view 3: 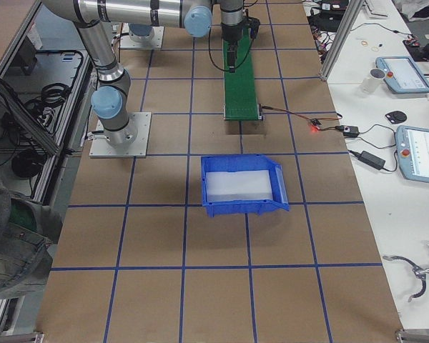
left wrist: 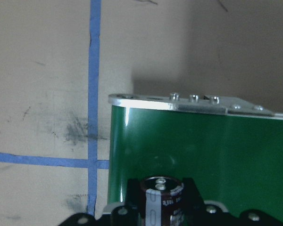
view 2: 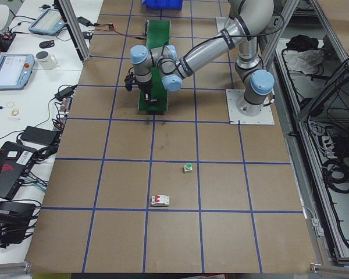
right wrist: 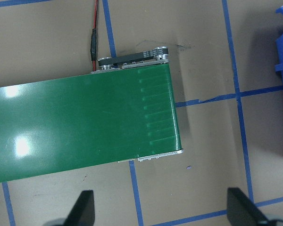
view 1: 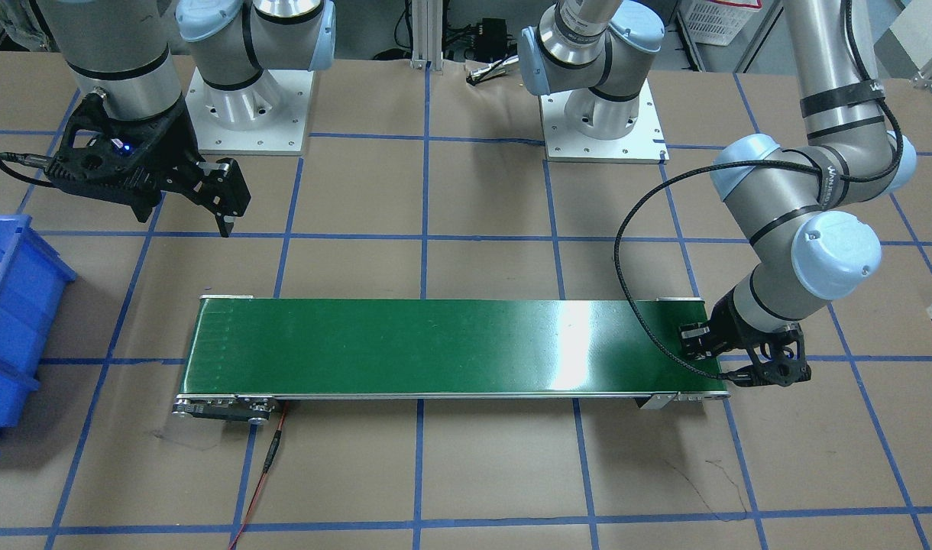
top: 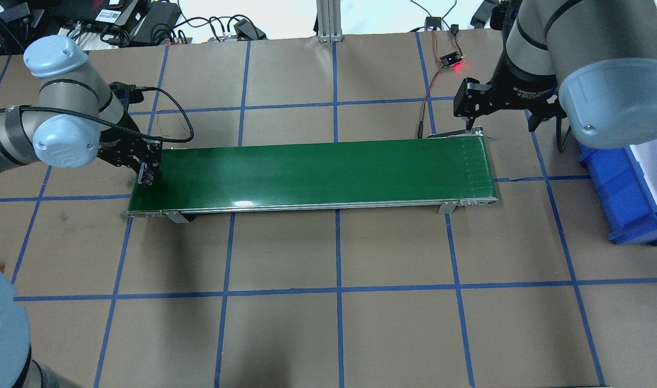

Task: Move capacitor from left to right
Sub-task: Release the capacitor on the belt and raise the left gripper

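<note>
The capacitor (left wrist: 161,200), a dark stubby cylinder with a pale stripe and a silver top, sits upright between my left gripper's fingers (left wrist: 132,188). My left gripper (top: 145,175) is shut on it and holds it low over the left end of the green conveyor belt (top: 317,170). In the front-facing view this gripper (view 1: 691,344) is at the belt's right end. My right gripper (top: 471,116) is open and empty, hanging above the table just beyond the belt's right end. Its two fingers (right wrist: 82,209) frame the belt end (right wrist: 155,113) in the right wrist view.
A blue bin (top: 624,183) with a white liner stands on the table past the belt's right end. A red-black cable (view 1: 271,451) runs from the belt motor. A green-capped button (view 2: 188,168) and a white boxy part (view 2: 159,200) lie far left.
</note>
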`<state>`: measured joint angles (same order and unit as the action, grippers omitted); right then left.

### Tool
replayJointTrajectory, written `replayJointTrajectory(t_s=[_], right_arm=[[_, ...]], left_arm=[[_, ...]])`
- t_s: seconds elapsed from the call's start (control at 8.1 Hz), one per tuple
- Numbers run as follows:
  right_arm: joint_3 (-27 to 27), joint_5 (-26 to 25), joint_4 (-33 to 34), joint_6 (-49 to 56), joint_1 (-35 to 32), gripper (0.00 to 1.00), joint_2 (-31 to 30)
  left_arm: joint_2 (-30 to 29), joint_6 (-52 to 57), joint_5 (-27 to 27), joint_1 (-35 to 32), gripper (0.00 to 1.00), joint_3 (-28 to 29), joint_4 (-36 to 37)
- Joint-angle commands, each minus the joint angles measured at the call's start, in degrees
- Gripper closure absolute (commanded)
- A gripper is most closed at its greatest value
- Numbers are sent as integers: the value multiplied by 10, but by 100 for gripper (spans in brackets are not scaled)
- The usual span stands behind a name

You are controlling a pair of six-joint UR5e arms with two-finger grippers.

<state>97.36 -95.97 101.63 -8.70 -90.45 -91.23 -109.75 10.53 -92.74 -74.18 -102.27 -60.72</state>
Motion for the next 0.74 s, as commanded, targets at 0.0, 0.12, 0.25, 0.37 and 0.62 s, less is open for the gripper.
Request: replayJointTrajectory(t_s=[0.0,0.12,0.25,0.37,0.62], right_arm=[[0,0,0,0,0,0,0],[0,0,0,0,0,0,0],[0,0,0,0,0,0,0],[0,0,0,0,0,0,0],[0,0,1,0,0,0,0]], left_arm=[[2,0,-2,0,70,-5,3],[-4,2,8,0,1,-1,37],[5,0,9,0,0,-1,47],[9,1,9,0,0,0,49],[13,1,5,0,0,2,51]])
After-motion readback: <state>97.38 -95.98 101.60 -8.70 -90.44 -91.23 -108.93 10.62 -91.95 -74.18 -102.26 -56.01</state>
